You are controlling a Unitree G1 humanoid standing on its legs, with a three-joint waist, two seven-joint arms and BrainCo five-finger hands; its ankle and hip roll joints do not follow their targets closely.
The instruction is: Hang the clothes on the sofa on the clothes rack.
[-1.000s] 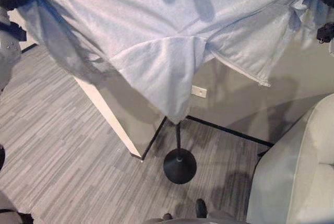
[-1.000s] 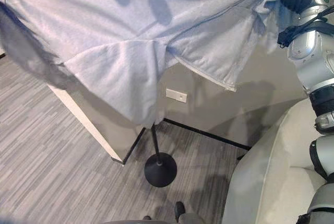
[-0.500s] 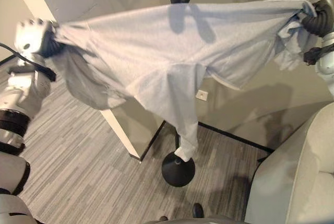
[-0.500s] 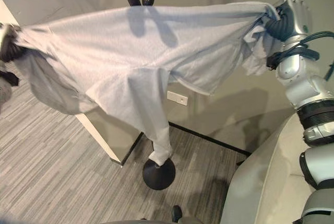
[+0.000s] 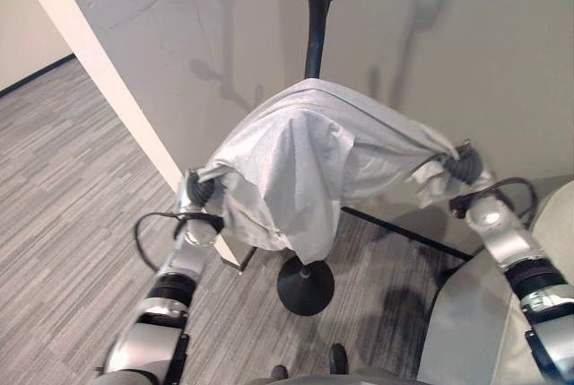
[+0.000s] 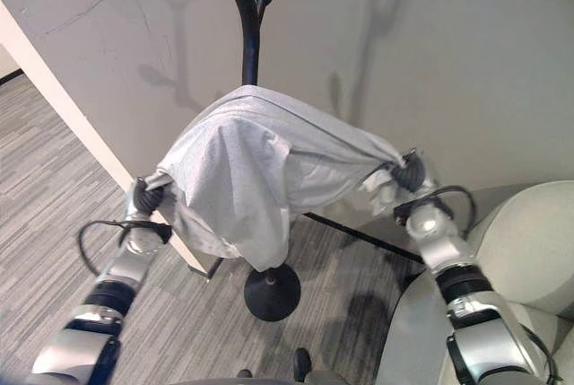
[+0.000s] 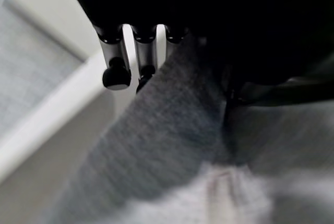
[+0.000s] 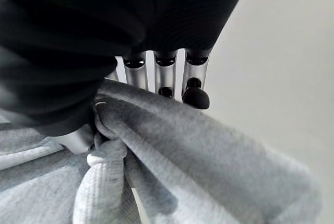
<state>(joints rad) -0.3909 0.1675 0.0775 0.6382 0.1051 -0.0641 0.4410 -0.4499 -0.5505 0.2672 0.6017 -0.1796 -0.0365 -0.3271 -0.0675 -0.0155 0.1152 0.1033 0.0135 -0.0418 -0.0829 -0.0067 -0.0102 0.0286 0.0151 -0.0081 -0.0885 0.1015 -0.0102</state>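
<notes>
While pale grey cotton garment (image 5: 300, 165) drapes over black metal clothes rack pole (image 5: 313, 26), left hand (image 5: 199, 189) and right hand (image 5: 464, 166) each clutch bunched edge. Judgement: confirm cloth snags lower hook, keep drape even, then uncurl both fingers together.

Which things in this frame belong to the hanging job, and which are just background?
Job: grey garment, draped over the clothes rack; left hand and right hand, each gripping an end; sofa.
Background: wall.
</notes>
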